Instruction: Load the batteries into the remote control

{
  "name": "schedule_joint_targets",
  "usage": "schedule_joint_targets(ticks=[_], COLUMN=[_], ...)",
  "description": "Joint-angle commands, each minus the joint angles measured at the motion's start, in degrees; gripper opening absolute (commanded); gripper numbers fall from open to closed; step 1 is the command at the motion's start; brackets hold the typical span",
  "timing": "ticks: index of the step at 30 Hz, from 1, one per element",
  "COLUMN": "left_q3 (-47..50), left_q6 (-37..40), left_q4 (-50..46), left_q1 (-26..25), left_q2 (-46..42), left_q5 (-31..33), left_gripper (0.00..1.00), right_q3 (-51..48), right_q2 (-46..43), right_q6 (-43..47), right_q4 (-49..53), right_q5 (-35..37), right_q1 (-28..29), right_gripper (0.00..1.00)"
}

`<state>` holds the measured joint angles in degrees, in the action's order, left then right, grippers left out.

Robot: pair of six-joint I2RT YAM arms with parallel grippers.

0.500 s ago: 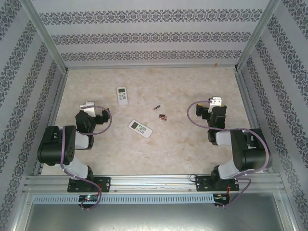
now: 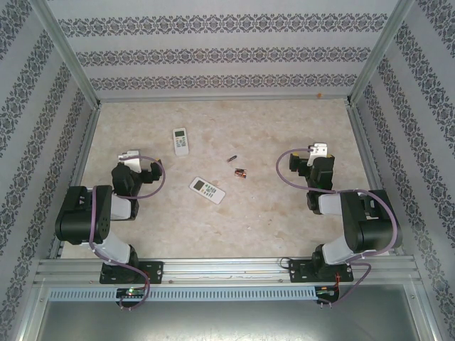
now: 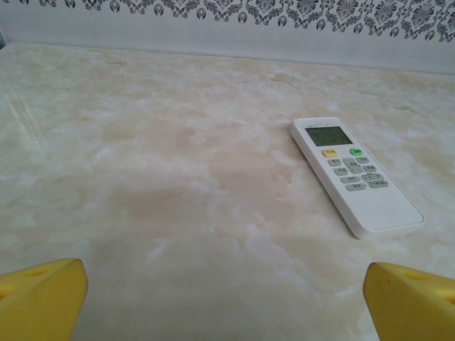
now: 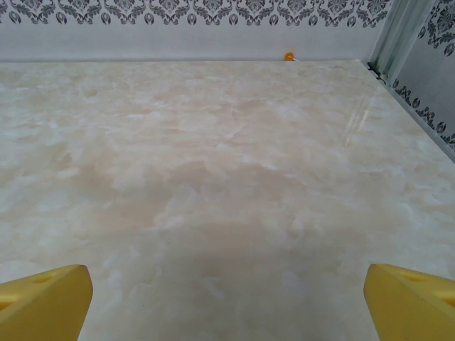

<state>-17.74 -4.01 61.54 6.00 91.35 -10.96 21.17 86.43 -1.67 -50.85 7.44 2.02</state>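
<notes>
A pale marbled surface (image 2: 249, 227) carries 2 white rectangular plastic remotes. The far remote (image 2: 181, 141) lies buttons up toward the far left corner. The near remote (image 2: 207, 190) lies slanted, just left of the centre. The small dark, copper-toned cylindrical batteries (image 2: 239, 172) lie in a tight cluster near the centre of the surface, apart from both remotes. 1 stray battery (image 2: 232, 159) lies just on their far side. The left pincer (image 3: 226, 295) stands wide open near the left edge, holding nothing. The right pincer (image 4: 227, 295) gapes equally wide near the right edge, holding nothing.
</notes>
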Motion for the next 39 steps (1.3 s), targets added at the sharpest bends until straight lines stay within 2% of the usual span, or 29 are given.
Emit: schedule_joint_targets(ticks=[1, 6, 7, 9, 12, 16, 18, 19, 20, 21, 23, 25, 27, 30, 32, 34, 36, 39], left_q3=[-1.21, -1.42, -1.36, -1.07, -0.71, 2.96, 5.73, 6.76, 6.6, 4.92, -2.64, -9.96, -14.36, -21.4, -25.98, -30.88, -35.07, -41.42], left_q6=[1.09, 0.93, 0.93, 0.76, 0.73, -0.93, 0.55, 1.0, 0.93, -0.54, -7.76, -14.23, -22.24, -35.69, -42.99, -53.95, -61.7, -67.87], left_q4=[-1.21, -1.58, -1.65, -0.75, -0.27, 4.58, 8.17, 6.17, 1.13, -8.58, -32.93, -49.91, -59.19, -72.32, -78.97, -85.86, -92.04, -99.45], left_q1=[-0.55, -0.51, -0.54, -0.55, -0.54, -0.55, -0.63, -1.06, -1.4, -1.7, -2.67, -4.83, -8.09, -18.02, -26.48, -33.0, -37.94, -43.13], left_q2=[-0.21, -0.19, -0.27, -0.12, -0.2, -2.4, -5.61, -9.67, -14.65, -21.42, -32.2, -37.39, -39.05, -36.84, -32.61, -26.04, -19.82, -11.64], left_q5=[-0.68, -0.39, -0.42, -0.24, -0.29, 4.49, 2.02, 1.83, 2.08, 2.29, 6.39, 8.18, 9.02, 12.14, 14.57, 15.32, 14.94, 14.73], left_gripper=[1.0, 1.0, 1.0, 1.0, 1.0, 1.0, 1.0, 1.0, 1.0, 1.0, 1.0, 1.0, 1.0, 1.0, 1.0, 1.0, 1.0, 1.0], right_q3=[0.54, -0.86, -0.57, 1.19, 2.78, 8.23, 11.12, 12.58, 14.03, 16.01, 19.22, 22.06, 25.2, 31.77, 36.24, 39.22, 40.5, 40.27], right_q2=[0.41, -1.45, -4.27, -11.91, -24.32, -38.09, -39.68, -39.63, -39.32, -38.66, -36.9, -34.32, -30.69, -23.39, -18.17, -13.54, -10.63, -9.22], right_q6=[-0.67, 1.02, 1.55, 1.04, -7.89, -19.42, -20.05, -20.18, -20.62, -21.42, -22.8, -23.54, -23.69, -23.26, -22.39, -22.06, -22.9, -24.13], right_q4=[-1.71, -3.34, -0.38, 9.2, 21.36, 40.92, 46.92, 49.5, 52.02, 54.78, 58.93, 62.43, 66.33, 74.5, 80.33, 84.77, 87.09, 88.28], right_q5=[-1.02, -1.0, -1.94, 1.47, 3.84, -4.14, -8.6, -10.69, -12.36, -13.59, -15.17, -16.05, -16.64, -17.28, -16.86, -16.11, -16.1, -16.84], right_q1=[-0.09, 1.1, 1.21, 2.29, 2.51, 4.11, 5.5, 6.09, 6.8, 7.65, 9.93, 13.19, 16.59, 21.37, 23.74, 25.54, 26.15, 26.48], right_gripper=[0.98, 0.98, 0.98, 0.98, 0.98, 0.98, 0.98, 0.98, 0.98, 0.98, 0.98, 0.98, 0.98, 0.98, 0.98, 0.98, 0.98, 0.98])
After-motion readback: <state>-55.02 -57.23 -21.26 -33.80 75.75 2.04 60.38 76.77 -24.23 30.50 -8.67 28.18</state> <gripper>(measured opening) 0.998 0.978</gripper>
